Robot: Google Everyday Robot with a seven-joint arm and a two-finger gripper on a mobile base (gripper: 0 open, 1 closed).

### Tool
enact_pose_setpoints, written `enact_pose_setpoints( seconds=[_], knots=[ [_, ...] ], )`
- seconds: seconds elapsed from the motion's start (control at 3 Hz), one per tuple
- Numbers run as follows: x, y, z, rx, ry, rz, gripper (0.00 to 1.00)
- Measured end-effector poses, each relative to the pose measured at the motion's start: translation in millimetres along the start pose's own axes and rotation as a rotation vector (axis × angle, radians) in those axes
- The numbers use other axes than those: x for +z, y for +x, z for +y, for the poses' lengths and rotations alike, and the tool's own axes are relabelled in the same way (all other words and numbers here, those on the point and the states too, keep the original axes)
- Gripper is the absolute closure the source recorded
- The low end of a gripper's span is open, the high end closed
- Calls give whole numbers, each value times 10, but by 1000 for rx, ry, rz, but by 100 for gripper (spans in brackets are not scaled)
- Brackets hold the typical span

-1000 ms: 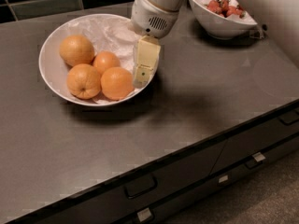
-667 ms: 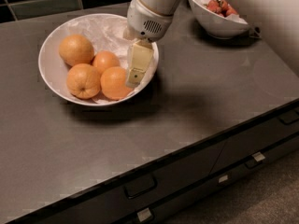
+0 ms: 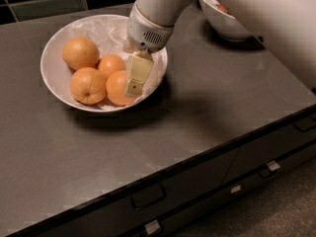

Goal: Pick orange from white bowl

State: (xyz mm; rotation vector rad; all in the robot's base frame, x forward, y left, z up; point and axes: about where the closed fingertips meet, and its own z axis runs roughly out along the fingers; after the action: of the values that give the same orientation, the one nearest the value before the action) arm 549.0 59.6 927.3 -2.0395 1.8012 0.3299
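Observation:
The wide white bowl [image 3: 59, 38], lined with crinkled white paper, sits at the back left of the dark counter and holds several oranges. The deep-orange smooth orange [image 3: 116, 89] lies at the bowl's front right. A paler orange [image 3: 80, 52] is at the back left, a dimpled one [image 3: 88, 85] at the front left, and a small one [image 3: 110, 64] in the middle. My gripper [image 3: 132, 87] reaches down into the bowl from the upper right. Its cream-coloured tip lies over the right side of the deep-orange orange and hides part of it.
A smaller white bowl [image 3: 224, 26] with red berries stands at the back right, mostly behind my arm [image 3: 256, 14]. The counter's front edge [image 3: 197, 162] runs diagonally, with drawers and handles [image 3: 148, 197] below. A dark tiled wall lies behind.
My gripper has moved left and a little lower inside the bowl, from beside the rim to over the front-right orange. The oranges and bowls have not moved.

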Motion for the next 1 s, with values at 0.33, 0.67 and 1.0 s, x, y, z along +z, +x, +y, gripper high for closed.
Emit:
enact_pose_setpoints(
  seconds=[0.33,0.67,1.0],
  knots=[
    [113,-19,15,3,-14,-9,25],
    [182,-26,15,17,-4,-20,30],
    [230,-7,7,45,32,-31,29]
  ],
)
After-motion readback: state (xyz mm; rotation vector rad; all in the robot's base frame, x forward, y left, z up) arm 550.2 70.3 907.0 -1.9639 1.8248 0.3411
